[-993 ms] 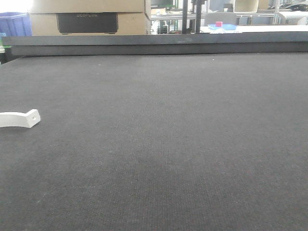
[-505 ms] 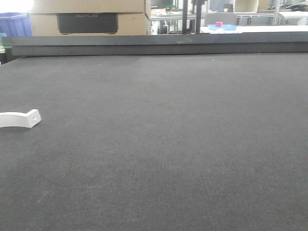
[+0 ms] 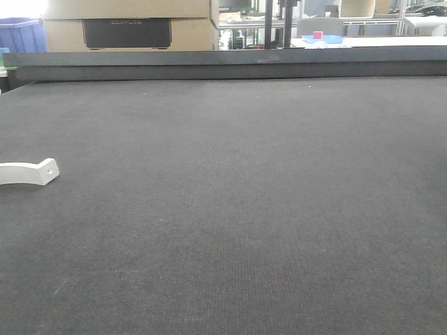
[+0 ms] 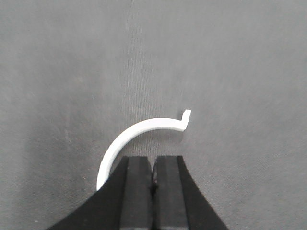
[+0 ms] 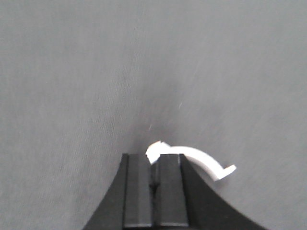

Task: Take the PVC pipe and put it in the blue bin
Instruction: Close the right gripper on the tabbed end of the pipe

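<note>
A white curved PVC pipe piece point(image 3: 28, 172) lies on the dark table point(image 3: 244, 209) at the left edge of the front view. In the left wrist view the same kind of arc point(image 4: 139, 132) lies flat just beyond my left gripper point(image 4: 153, 160), which is shut with nothing between its fingers. My right gripper point(image 5: 154, 158) is shut and empty, just short of one end of another white curved pipe piece point(image 5: 201, 160), whose far end sticks out to the right. A blue bin point(image 3: 21, 35) shows far back left, beyond the table. Neither gripper appears in the front view.
Cardboard boxes point(image 3: 129, 24) stand behind the table's raised far edge point(image 3: 230, 63). Further back are a metal frame point(image 3: 276, 21) and a small blue tray with a red block point(image 3: 323, 38).
</note>
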Controlling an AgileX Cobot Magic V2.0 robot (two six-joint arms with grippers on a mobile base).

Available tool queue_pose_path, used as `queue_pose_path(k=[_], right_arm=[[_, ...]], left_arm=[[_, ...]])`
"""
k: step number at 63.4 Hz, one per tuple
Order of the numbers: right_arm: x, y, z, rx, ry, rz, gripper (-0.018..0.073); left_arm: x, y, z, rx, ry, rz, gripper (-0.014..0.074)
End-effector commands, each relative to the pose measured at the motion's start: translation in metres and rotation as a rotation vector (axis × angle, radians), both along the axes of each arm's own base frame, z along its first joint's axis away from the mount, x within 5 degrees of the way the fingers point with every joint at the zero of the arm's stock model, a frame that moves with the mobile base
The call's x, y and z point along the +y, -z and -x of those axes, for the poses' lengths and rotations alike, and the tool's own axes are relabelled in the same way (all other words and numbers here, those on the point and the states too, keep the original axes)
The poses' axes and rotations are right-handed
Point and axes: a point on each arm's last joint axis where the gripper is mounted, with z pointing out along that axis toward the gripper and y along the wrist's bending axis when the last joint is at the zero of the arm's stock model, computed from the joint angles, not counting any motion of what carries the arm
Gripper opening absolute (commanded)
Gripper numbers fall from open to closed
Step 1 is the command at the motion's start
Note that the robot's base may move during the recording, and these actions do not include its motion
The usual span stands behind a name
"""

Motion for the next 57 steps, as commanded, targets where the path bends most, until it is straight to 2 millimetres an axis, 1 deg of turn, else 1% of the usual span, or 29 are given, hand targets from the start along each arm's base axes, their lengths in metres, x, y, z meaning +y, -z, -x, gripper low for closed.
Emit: queue_pose_path(k=[1, 6, 10, 18, 26, 35, 39, 41, 49, 52, 57], right_arm=[[0.000, 0.008, -0.014, 0.049, -0.005, -0.023, -0.0168], [0.000, 0.021, -0.025, 0.146, 0.030, -0.068, -0.0168], [-0.001, 0.033, -0.035, 0.258, 0.098, -0.129, -0.0168], [-0.003, 0.055, -0.056, 0.426, 0.130, -0.159, -0.0158], [-0.005, 0.068, -0.073, 0.496, 0.165, -0.180, -0.0158], [-0.007, 0.074, -0.089, 0.522, 0.168, -0.173, -0.0150], [-0.008, 0.075, -0.095, 0.536, 0.173, -0.176, -0.0106], [-0.008, 0.077, -0.098, 0.541, 0.173, -0.176, -0.0051], [-0.009, 0.087, -0.106, 0.581, 0.201, -0.190, 0.0216], [-0.009, 0.091, -0.108, 0.597, 0.216, -0.197, 0.0249], [-0.010, 0.098, -0.110, 0.623, 0.229, -0.197, 0.0225]], left_arm=[[-0.002, 0.010, -0.017, 0.029, -0.005, 0.017, -0.0111], [-0.005, 0.021, -0.026, 0.078, -0.007, 0.033, -0.0111], [-0.007, 0.028, -0.031, 0.115, -0.010, 0.062, -0.0111], [-0.010, 0.036, -0.033, 0.177, -0.016, 0.098, -0.0111], [-0.010, 0.036, -0.032, 0.194, -0.016, 0.098, -0.0111], [-0.011, 0.037, -0.030, 0.211, -0.017, 0.101, -0.0111], [-0.011, 0.037, -0.030, 0.216, -0.017, 0.104, -0.0111], [-0.011, 0.037, -0.030, 0.216, -0.017, 0.106, -0.0111], [-0.012, 0.037, -0.030, 0.216, -0.017, 0.113, -0.0111], [-0.012, 0.037, -0.030, 0.217, -0.018, 0.119, -0.0111], [-0.012, 0.037, -0.030, 0.218, -0.018, 0.126, -0.0111]])
